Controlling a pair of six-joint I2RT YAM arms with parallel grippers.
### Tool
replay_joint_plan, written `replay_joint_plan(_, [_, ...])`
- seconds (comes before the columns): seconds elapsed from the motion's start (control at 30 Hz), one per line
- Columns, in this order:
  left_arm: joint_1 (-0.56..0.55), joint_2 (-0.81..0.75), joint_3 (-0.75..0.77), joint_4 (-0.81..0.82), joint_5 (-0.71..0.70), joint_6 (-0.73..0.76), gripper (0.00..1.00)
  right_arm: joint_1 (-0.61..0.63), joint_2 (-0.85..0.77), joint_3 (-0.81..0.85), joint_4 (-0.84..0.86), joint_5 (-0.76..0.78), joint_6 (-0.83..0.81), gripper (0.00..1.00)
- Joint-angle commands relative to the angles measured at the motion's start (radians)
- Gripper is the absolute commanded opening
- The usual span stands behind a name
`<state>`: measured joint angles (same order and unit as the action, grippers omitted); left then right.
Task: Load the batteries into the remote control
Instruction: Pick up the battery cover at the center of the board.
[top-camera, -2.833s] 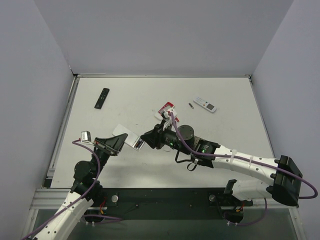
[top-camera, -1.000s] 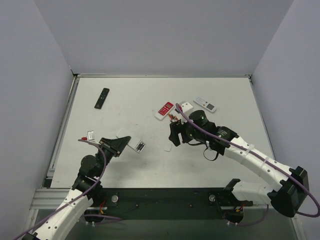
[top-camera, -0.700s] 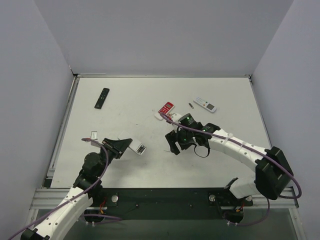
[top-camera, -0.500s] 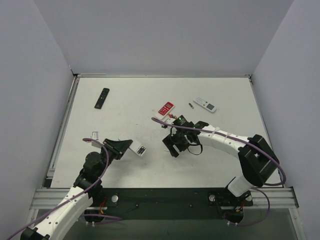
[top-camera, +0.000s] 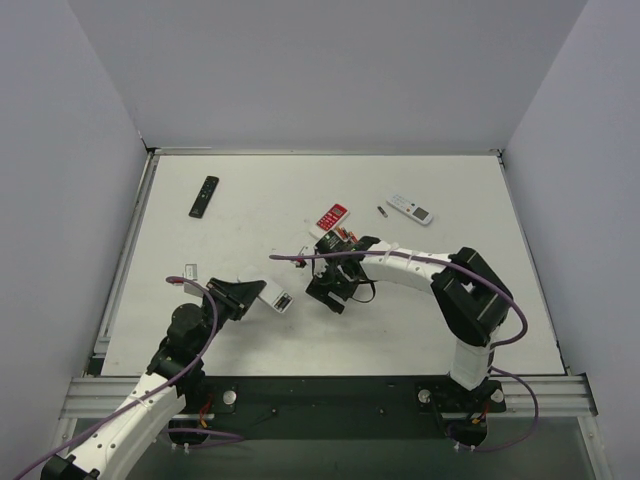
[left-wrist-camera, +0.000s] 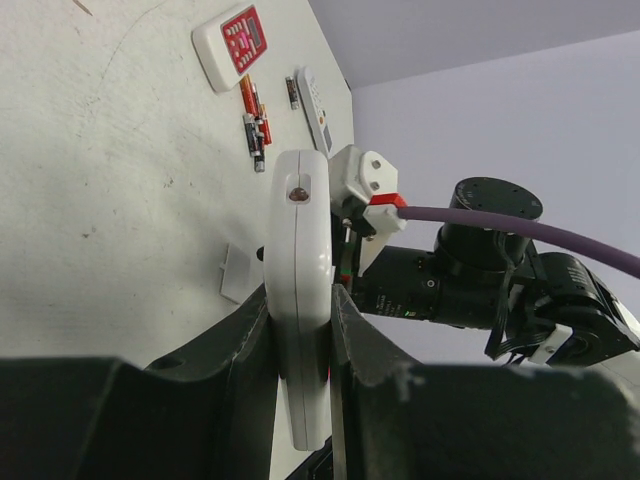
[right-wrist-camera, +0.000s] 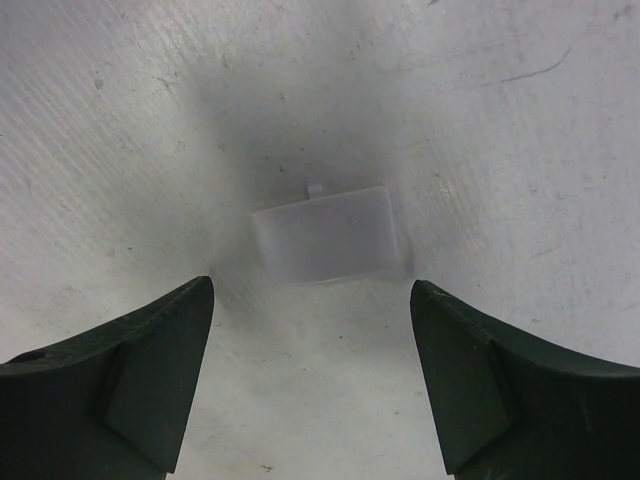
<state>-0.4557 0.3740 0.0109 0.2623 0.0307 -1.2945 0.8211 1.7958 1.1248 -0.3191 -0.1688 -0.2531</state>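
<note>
A robotics lab cell: plain grey walls (top-camera: 330, 70) box in a white bench (top-camera: 260, 195) on three sides (robot arms (top-camera: 405, 266) bolted along its near edge).

No writing can be read in any view. The red-and-white remote (left-wrist-camera: 238, 40) bears pale marks on its red button panel, too small to make out. The batteries (left-wrist-camera: 254, 118) show dark and orange wrappers whose print is illegible. The white remote control (left-wrist-camera: 302, 290), seen edge-on, shows plain plastic. The battery cover (right-wrist-camera: 330, 235) lies blank on the surface (right-wrist-camera: 500, 120).
</note>
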Motion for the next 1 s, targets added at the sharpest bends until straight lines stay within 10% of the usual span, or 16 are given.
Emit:
replay_joint_plan(0.0, [0.002,-0.014,-0.129,0.009,0.015,-0.005,0.00,0.012,0.045,0.059,-0.080,0.019,-0.078,0.74])
replay_joint_plan(0.97, [0.002,-0.037,-0.129,-0.011,0.018,-0.009,0.00,0.030,0.091,0.040,-0.060,-0.057,-0.035,0.52])
